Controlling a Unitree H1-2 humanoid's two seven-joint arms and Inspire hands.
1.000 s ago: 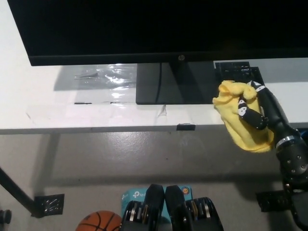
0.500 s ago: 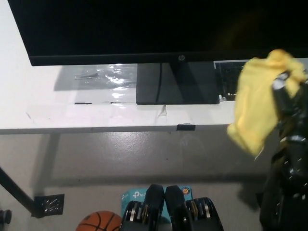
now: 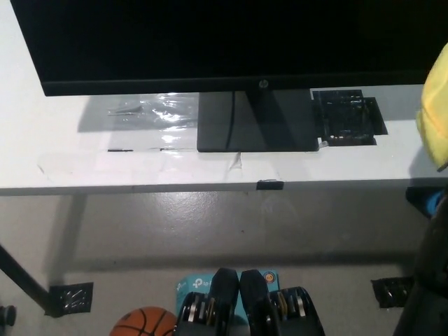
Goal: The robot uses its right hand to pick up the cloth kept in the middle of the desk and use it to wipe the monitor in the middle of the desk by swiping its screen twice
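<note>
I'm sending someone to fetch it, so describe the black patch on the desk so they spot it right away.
Start at the big black monitor on the white desk. Just right of its stand base lies the black patch, flat on the desktop. Unlike the smooth, plain base, it is crinkled and glossy, with pale reflections.

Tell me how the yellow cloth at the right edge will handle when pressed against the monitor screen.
The yellow cloth probably stays floppy: its visible edge hangs in a soft, rounded fold. It looks light and should conform to the black monitor, though loose ends may trail.
</note>
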